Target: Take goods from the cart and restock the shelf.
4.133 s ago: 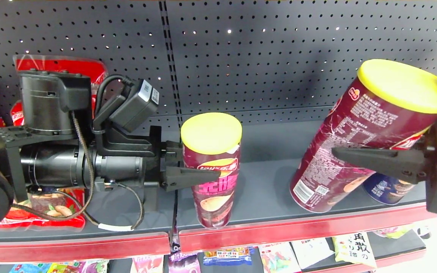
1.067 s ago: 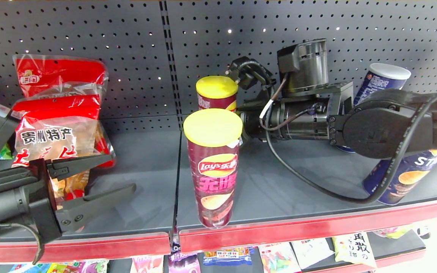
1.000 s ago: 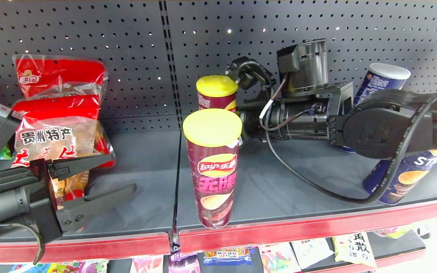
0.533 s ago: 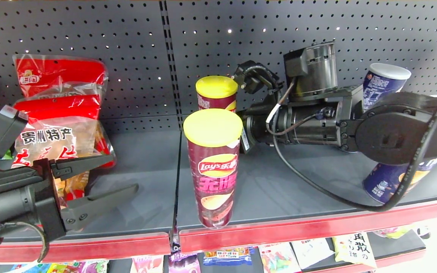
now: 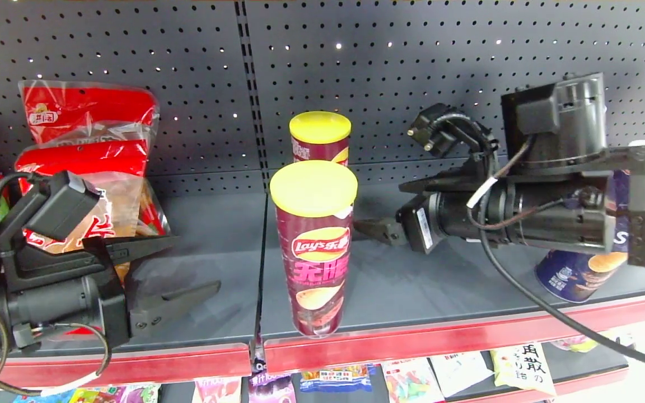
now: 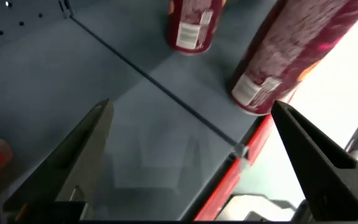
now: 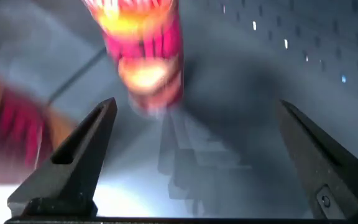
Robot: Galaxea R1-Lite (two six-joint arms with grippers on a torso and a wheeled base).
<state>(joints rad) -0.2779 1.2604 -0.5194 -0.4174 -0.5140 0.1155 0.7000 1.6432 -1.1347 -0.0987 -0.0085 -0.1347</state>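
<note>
Two cans stand upright mid-shelf (image 5: 412, 280); both grippers hang apart from them.
The near can (image 5: 314, 246) is at the front lip, the far can (image 5: 320, 136) just behind. Left gripper (image 5: 196, 263) and right gripper (image 5: 378, 206) are spread, holding nothing.

Both arms stick out roughly level, fingers spread wide. The left gripper (image 5: 194, 266) sits left of the front chip can (image 5: 312, 246), and the right gripper (image 5: 379, 207) is just right of it, a bit behind.
</note>
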